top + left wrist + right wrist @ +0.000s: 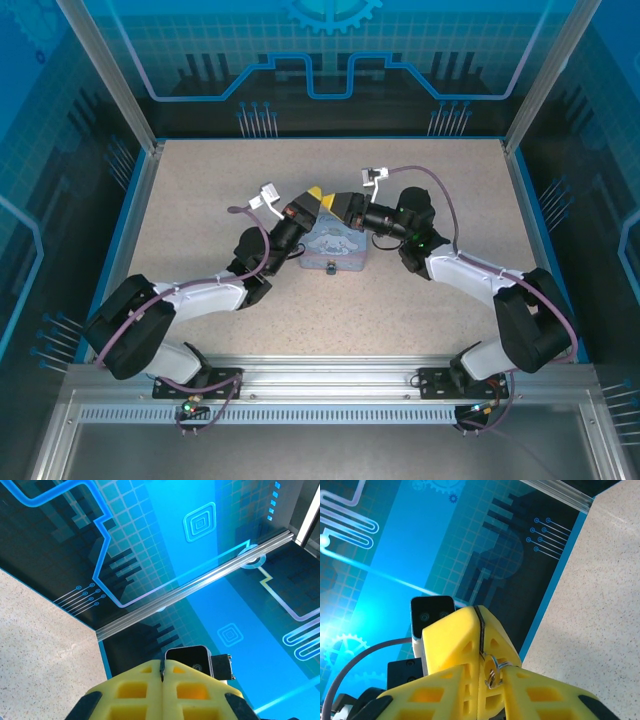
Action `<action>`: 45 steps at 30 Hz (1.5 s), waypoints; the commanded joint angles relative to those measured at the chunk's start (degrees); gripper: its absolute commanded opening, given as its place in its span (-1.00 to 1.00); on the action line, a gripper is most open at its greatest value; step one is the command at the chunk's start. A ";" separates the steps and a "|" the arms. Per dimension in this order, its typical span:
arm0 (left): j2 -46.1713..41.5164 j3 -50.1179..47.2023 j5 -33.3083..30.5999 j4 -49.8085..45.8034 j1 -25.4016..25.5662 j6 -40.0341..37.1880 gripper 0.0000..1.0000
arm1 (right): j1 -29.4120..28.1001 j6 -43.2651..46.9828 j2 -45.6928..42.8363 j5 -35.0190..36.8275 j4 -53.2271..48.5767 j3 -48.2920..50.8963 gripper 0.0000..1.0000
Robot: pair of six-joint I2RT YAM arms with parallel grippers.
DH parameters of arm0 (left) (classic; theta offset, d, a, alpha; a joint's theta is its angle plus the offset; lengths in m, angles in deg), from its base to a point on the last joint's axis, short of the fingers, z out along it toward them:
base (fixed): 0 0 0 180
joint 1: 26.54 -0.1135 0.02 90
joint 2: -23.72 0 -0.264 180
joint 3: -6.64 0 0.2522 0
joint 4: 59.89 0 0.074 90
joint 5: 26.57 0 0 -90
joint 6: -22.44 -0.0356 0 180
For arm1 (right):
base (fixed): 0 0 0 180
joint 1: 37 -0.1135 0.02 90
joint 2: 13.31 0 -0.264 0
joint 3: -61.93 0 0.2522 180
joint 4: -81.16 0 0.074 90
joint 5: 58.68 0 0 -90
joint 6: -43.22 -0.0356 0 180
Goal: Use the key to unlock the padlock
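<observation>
Two tools meet tip to tip at the middle of the overhead frame, above the far edge of a tin (340, 250) on the counter (200, 200). The left tool is clamped on the key (481, 632), a thin dark strip caught edge-on in the seam between its yellow fingers. A wire ring (492, 674) hangs loose at lower centre of the right wrist frame. The left tool (162, 666) has its fingers pressed together at bottom centre of its own frame, with the key seen between them. A tiny dark item at the tin's near edge, just below centre in the overhead frame, appears to be the padlock (329, 268), though it is too small to be sure. It sits apart from both tools.

The main risk is probably the key itself. It is slim and held flat between soft pads, so it could twist or slide out once its tip meets the keyhole at a slight angle. How much of the blade sticks out past the fingertips cannot be told, and too little would leave nothing to insert. The loose ring could snag on the shackle. With neither tool holding it, the padlock seems unsteadied, so a push from the key may swing it aside or shove the tin across the counter. With the tools this close together, a careless turn could knock one against the other.
</observation>
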 commanded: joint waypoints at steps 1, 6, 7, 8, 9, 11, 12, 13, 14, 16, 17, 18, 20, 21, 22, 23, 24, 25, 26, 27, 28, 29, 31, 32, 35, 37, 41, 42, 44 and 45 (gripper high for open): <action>0.69 1.34 1.24 0.59 -0.25 0.95 -1.00 | 0.80 0.22 -0.17 -1.06 1.43 -1.15 -0.42; 0.98 1.34 1.41 0.46 -0.25 1.31 -1.00 | 0.99 0.16 0.04 -1.31 1.15 -1.56 -0.51; 0.98 1.30 1.37 0.49 -0.27 1.31 -1.00 | 0.98 0.17 0.02 -1.28 1.19 -1.41 -0.53; 0.98 1.34 1.40 0.43 -0.22 1.35 -1.00 | 1.00 0.16 0.08 -1.34 1.15 -1.36 -0.53; 1.02 1.40 1.34 0.38 -0.22 1.33 -1.00 | 1.09 0.19 0.02 -1.32 1.17 -1.30 -0.55; 1.14 1.43 1.44 0.43 -0.27 1.51 -1.00 | 1.24 0.25 0.02 -1.28 1.24 -1.07 -0.59; 1.23 1.48 1.49 0.37 -0.22 1.56 -1.00 | 1.33 0.16 0.08 -1.26 1.28 -0.97 -0.62; 1.24 1.50 1.50 0.29 -0.22 1.63 -1.00 | 1.43 0.16 0.06 -1.43 1.37 -0.90 -0.64; 1.16 1.47 1.47 0.25 -0.27 1.62 -1.00 | 1.51 0.16 0.02 -1.52 1.40 -0.80 -0.66; 1.24 1.52 1.47 0.14 -0.29 1.70 -1.00 | 1.70 0.16 -0.15 -1.60 1.41 -0.59 -0.72; 1.23 1.51 1.50 0.02 -0.22 1.66 -1.00 | 1.87 0.25 -0.23 -1.58 1.41 -0.36 -0.73; 1.14 1.56 1.52 -0.17 -0.24 1.66 -1.00 | 2.02 0.26 -0.23 -1.67 1.30 -0.25 -0.76; 1.11 1.68 1.60 -0.43 -0.23 1.75 -1.00 | 2.21 0.25 -0.29 -1.87 1.37 -0.08 -0.82; 1.13 1.77 1.74 -0.58 -0.25 1.85 -1.00 | 2.29 0.25 -0.42 -1.98 1.27 0.03 -0.83; 1.15 1.78 1.77 -0.76 -0.28 1.91 -1.00 | 2.47 0.30 -0.42 -2.15 1.28 0.01 -0.81; 1.10 1.81 1.86 -0.80 -0.26 1.95 -1.00 | 2.53 0.44 -0.47 -2.35 1.32 0.01 -0.72; 1.14 1.86 1.96 -0.96 -0.27 1.99 -1.00 | 2.56 0.50 -0.55 -2.52 1.28 0.03 -0.55; 1.14 1.87 2.16 -1.10 -0.23 2.08 -1.00 | 2.69 0.60 -0.63 -2.60 1.16 0.03 -0.47; 1.08 2.02 2.29 -1.37 -0.22 2.14 -1.00 | 2.86 0.77 -0.66 -2.68 1.00 0.02 -0.45; 1.08 2.12 2.51 -1.60 -0.22 2.21 -1.00 | 2.97 0.89 -0.77 -2.76 0.89 0.02 -0.45; 1.18 2.22 2.72 -1.82 -0.22 2.24 -1.00 | 3.19 0.94 -0.77 -2.84 0.75 -0.05 -0.45; 1.24 2.30 2.92 -1.95 -0.22 2.37 -1.00 | 3.33 1.00 -0.75 -2.93 0.63 -0.07 -0.46; 1.32 2.31 3.04 -2.19 -0.22 2.61 -1.00 | 3.52 1.04 -0.71 -3.07 0.54 -0.18 -0.48; 1.33 2.31 3.01 -2.21 -0.22 2.70 -1.00 | 3.61 0.96 -0.60 -3.27 0.53 -0.20 -0.50; 1.44 2.44 3.17 -2.45 -0.22 2.96 -1.00 | 3.70 0.95 -0.33 -3.69 0.75 -0.23 -0.55; 1.58 2.74 3.27 -2.69 -0.23 2.90 -1.00 | 3.66 0.87 -0.12 -4.23 1.18 -0.21 -0.57; 1.81 3.27 3.36 -2.92 -0.28 2.91 -1.00 | 3.70 1.05 0.27 -5.95 1.65 -0.29 -0.57; 1.91 3.40 3.36 -2.91 -0.22 2.92 -1.00 | 3.70 1.06 0.36 -6.36 1.68 -0.31 -0.57; 2.02 3.63 3.36 -2.99 -0.23 3.03 -1.00 | 3.70 1.17 0.37 -6.73 1.59 -0.05 -0.57; 2.08 3.76 3.41 -2.98 -0.22 3.01 -1.00 | 3.70 1.20 0.31 -6.75 1.49 0.10 -0.57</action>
